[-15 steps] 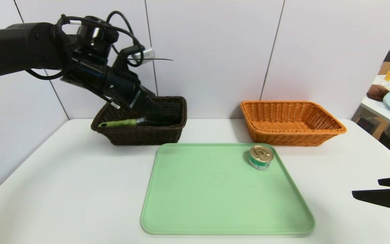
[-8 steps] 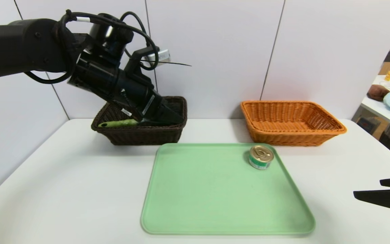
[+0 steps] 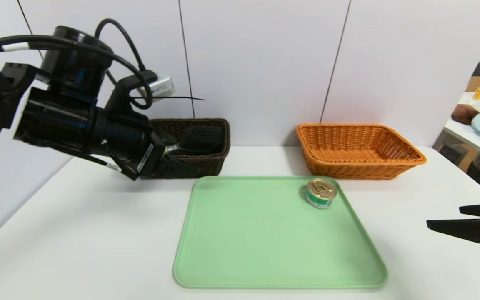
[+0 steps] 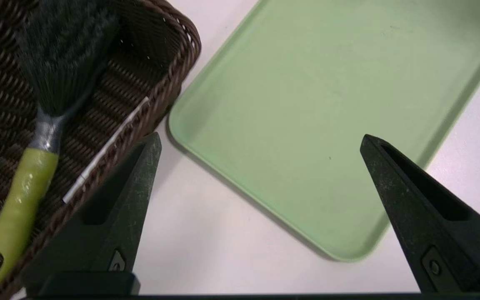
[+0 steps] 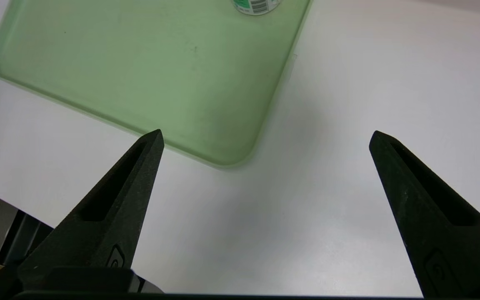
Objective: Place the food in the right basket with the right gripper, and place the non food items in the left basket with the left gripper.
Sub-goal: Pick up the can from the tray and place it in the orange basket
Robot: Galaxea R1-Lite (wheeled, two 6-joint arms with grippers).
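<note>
Marker [image 4: 106, 149], seemingly, beside basketed brush [image 4: 44, 100]

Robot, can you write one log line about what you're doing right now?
left gripper: open, empty, beside dark basket | brush and marker: in dark basket | can: on tray | right gripper: open, parked | orange basket: empty

left basket [image 3: 206, 133]: near-left half hidden behind left gripper [image 3: 177, 166] | tin can [image 5: 256, 6]: fully in view | right gripper [image 3: 465, 218]: arm out of frame

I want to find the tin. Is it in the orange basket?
No, the tin sits on the green tray, outside the orange basket.
</note>
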